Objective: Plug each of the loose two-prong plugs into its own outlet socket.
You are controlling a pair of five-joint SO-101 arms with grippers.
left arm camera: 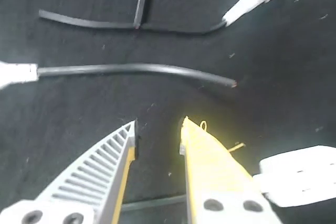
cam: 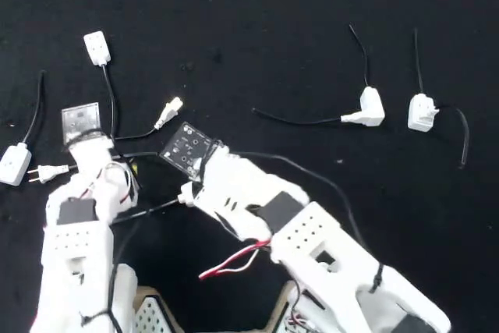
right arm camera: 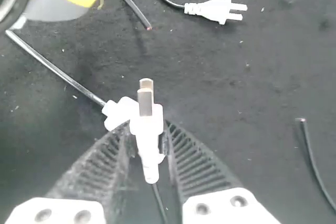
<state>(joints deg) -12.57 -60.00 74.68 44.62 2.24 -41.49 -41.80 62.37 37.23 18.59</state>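
**Q.** High view: what lies where?
**A.** On the black desk (cam: 257, 44), at the right of the frame, are two white units, the angled pair (cam: 366, 111) and the block pair (cam: 422, 112). Each carries two cable stubs and appears to be a plug already seated in its socket. At the left, the upper socket (cam: 97, 46) and the edge socket (cam: 13, 163) stand free. The centre plug (cam: 168, 112) lies unmated left of centre. The left plug (cam: 51, 169) lies with its prongs toward the edge socket, just beside it but not entered. The left arm (cam: 74, 232) and right arm (cam: 312, 239) enter from the lower edge.

**Q.** Left wrist view?
**A.** The left end effector (left arm camera: 158, 124) is open over bare desk, with nothing between its fingers. Cable stubs cross ahead of it.

**Q.** Right wrist view?
**A.** The right end effector (right arm camera: 147, 129) is closed on the held plug (right arm camera: 143, 106). The prongs point away from the wrist and the cable trails toward the bottom of the frame. The centre plug lies farther off, near the top.

**Q.** How far along is the task?
**A.** Judged about half done. Two joints are apparently made and three plugs remain, one of them in grasp. Three free sockets are visible; the third lies by the right end effector.
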